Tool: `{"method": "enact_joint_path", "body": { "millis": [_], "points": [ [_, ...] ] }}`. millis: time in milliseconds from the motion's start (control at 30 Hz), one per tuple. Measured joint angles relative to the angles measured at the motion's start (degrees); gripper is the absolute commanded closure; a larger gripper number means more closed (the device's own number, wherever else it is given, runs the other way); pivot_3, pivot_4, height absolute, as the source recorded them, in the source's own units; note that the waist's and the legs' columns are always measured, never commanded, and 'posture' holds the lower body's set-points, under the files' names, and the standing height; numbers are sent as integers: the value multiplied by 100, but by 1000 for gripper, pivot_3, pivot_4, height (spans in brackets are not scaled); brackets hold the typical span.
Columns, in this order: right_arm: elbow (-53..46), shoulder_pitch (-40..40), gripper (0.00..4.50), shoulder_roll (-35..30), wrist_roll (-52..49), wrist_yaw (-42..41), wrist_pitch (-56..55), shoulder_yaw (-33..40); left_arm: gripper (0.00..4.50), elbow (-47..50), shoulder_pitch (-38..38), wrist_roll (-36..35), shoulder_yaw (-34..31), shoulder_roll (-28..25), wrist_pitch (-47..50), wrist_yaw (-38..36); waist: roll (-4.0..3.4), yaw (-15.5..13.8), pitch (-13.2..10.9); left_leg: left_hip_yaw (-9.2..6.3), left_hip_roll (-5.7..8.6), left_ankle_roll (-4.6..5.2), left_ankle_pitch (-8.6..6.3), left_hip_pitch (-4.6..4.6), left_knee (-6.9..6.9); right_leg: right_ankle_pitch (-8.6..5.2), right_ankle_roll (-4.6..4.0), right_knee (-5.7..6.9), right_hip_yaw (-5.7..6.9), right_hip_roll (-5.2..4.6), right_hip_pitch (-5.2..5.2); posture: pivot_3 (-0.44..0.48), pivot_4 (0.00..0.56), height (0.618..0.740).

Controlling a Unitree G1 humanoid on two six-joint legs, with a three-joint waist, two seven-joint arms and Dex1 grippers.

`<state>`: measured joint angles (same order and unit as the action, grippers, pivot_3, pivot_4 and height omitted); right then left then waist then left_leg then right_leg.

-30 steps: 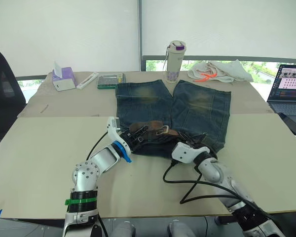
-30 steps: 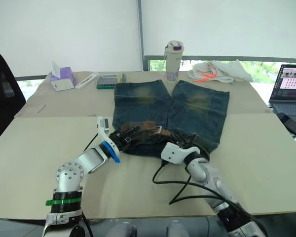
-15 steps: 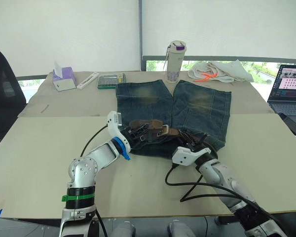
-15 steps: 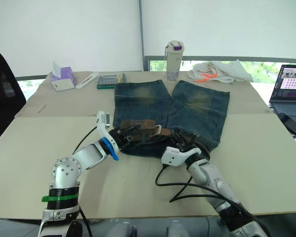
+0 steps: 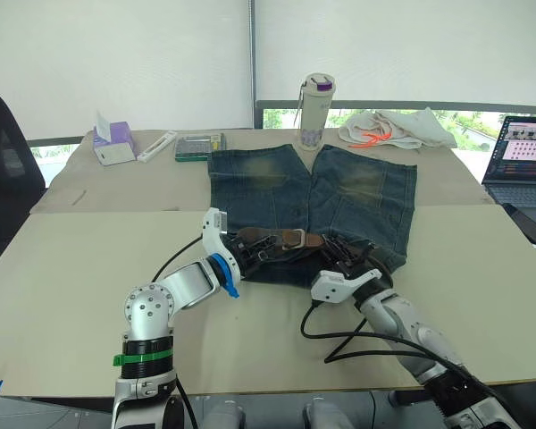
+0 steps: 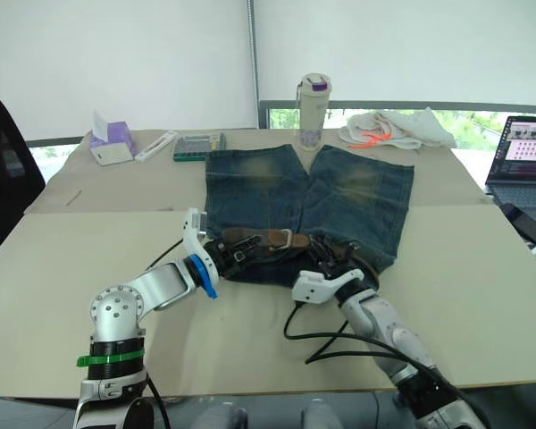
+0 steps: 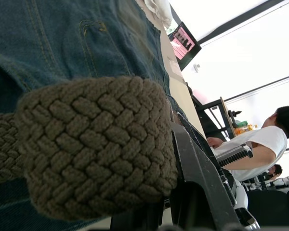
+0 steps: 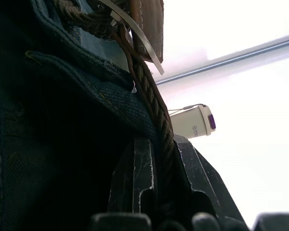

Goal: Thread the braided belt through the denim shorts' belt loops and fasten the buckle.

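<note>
Left eye view, centre frame: left gripper (image 5: 255, 250) pinches the braided belt (image 5: 281, 239) on the denim shorts (image 5: 313, 201) waistband; right gripper (image 5: 341, 259) clamps strap lower right. Opposing pulls could bunch the waistband.

Beige table (image 5: 62, 268) carried the denim shorts (image 5: 339, 192), waistband at the near side. Far edge held tissue box (image 5: 113, 143), bottle (image 5: 317, 111), white cloth (image 5: 393, 128), calculator (image 5: 195, 147); laptop (image 5: 521, 152) lay at right.
</note>
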<state>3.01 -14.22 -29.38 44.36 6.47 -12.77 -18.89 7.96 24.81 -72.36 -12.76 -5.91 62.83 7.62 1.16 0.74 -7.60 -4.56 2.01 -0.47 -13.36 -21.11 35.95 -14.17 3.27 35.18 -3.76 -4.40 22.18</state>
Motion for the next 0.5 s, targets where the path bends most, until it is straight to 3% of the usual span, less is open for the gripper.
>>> {"method": "enact_joint_path", "body": {
  "millis": [500],
  "points": [
    [50, 10, 4452, 41, 61, 152, -22, 0, 4500, -325, 73, -641, -157, 174, 106, 918, 0, -2, 0, 2, 2, -5, 3, 0, 0, 0, -1, 1, 0, 0, 0, 0, 150, 740]
  ]
}}
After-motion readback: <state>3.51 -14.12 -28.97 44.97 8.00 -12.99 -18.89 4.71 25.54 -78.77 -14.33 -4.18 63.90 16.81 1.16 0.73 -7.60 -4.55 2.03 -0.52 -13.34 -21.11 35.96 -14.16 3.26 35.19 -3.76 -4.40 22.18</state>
